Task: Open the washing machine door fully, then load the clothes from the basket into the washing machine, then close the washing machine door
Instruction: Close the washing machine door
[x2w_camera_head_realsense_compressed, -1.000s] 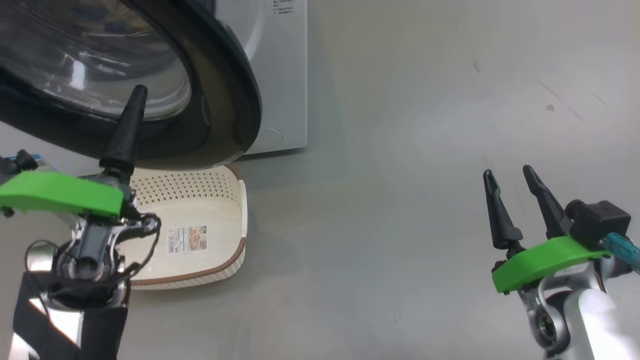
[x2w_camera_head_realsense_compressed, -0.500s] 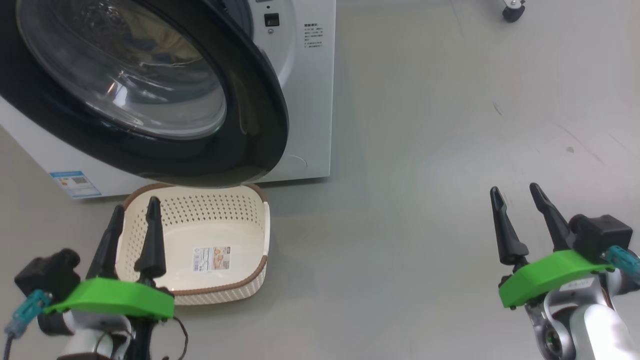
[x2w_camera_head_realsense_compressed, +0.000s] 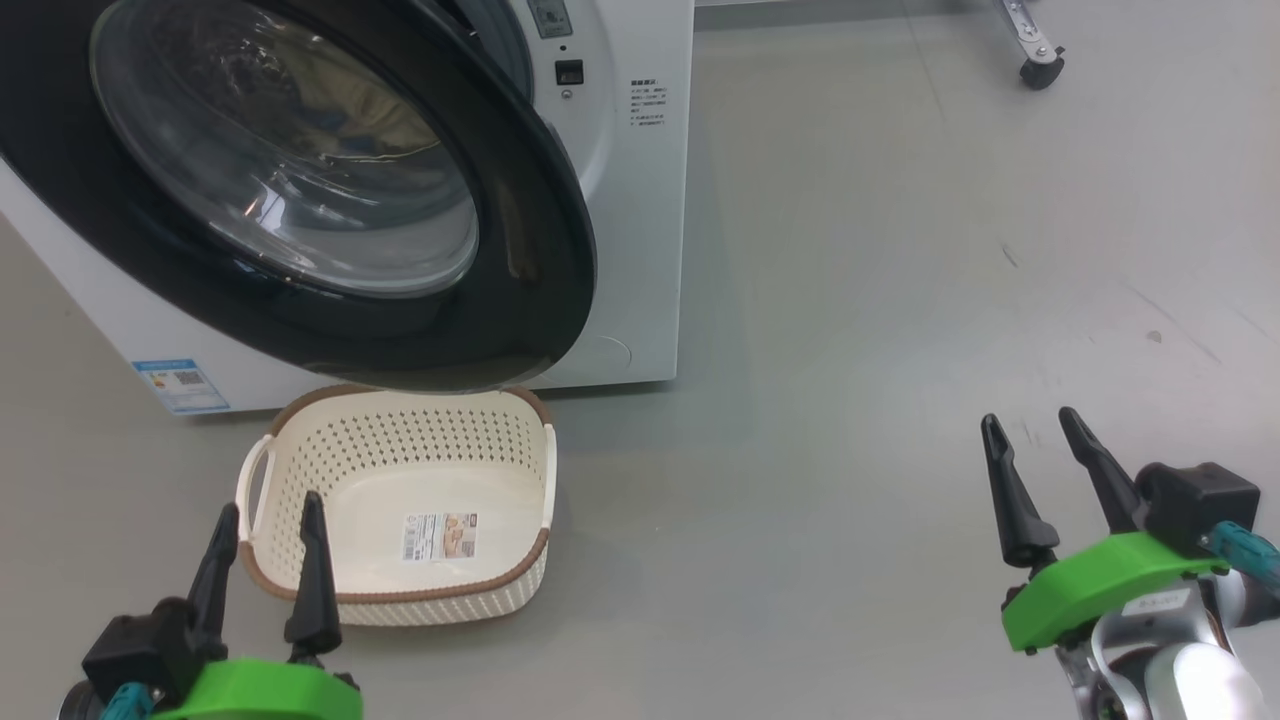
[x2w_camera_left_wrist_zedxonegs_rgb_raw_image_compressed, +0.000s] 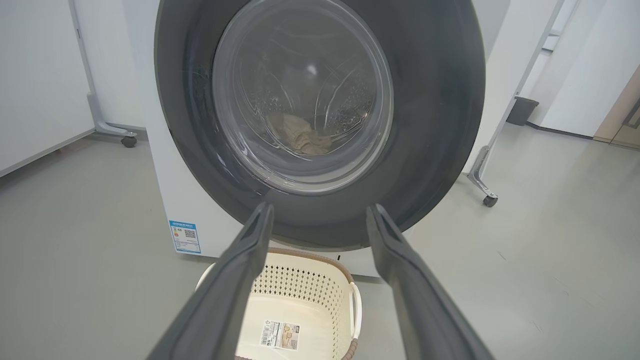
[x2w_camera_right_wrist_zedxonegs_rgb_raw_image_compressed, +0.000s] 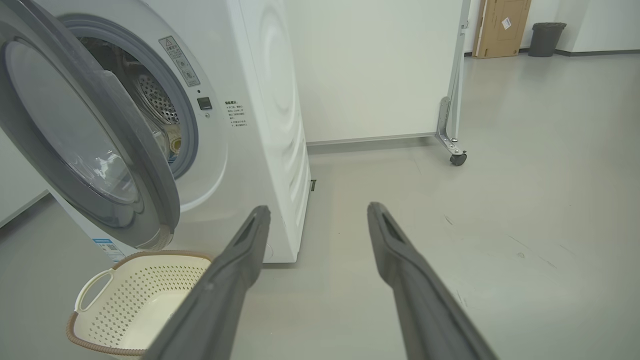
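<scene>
Now my left hand (x2w_camera_head_realsense_compressed: 272, 503) and my right hand (x2w_camera_head_realsense_compressed: 1029, 416) are both wide open and hold nothing. Just past my left fingers sits the basket (x2w_camera_head_realsense_compressed: 440, 440), its label showing. Beyond it hangs the washing machine door (x2w_camera_head_realsense_compressed: 545, 250), partly open. Farthest in, the clothes (x2w_camera_left_wrist_zedxonegs_rgb_raw_image_compressed: 300, 137) lie inside the washing machine (x2w_camera_head_realsense_compressed: 640, 200).

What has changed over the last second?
The left gripper came down from in front of the washing machine door to near the basket, holding nothing. The head camera shifted too. The open right gripper, the ajar door and the empty basket look unchanged.
</scene>
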